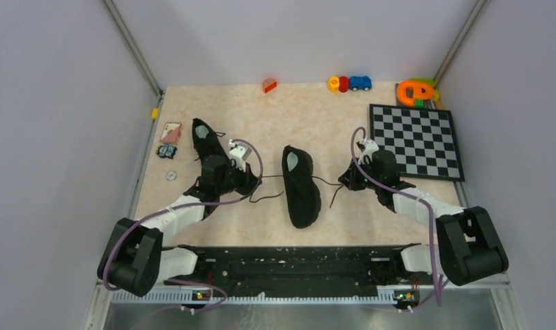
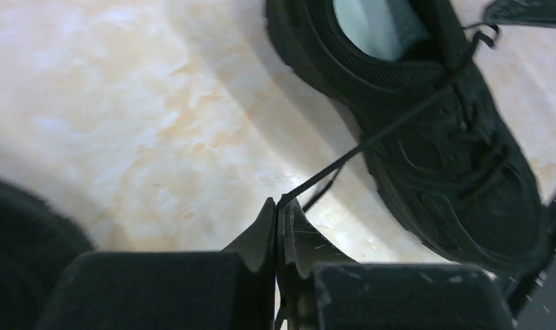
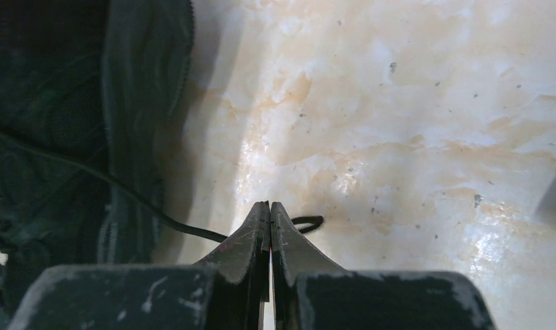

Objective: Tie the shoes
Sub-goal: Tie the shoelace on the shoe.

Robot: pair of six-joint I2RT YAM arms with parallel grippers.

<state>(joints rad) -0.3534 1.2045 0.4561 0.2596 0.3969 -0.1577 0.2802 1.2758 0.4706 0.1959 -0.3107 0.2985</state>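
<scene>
Two black shoes lie on the marbled table. One shoe lies in the middle between the arms, its pale insole toward the back. The other shoe lies at the back left, partly hidden by my left arm. My left gripper is shut on a thin black lace that runs taut from the middle shoe to its tips. My right gripper sits right of that shoe, shut, with the other lace passing behind its fingers and a small loop showing on the far side.
A checkerboard lies at the back right, with an orange-green toy behind it. Toy cars and an orange block stand along the back edge. A card and a small ring lie by the left wall.
</scene>
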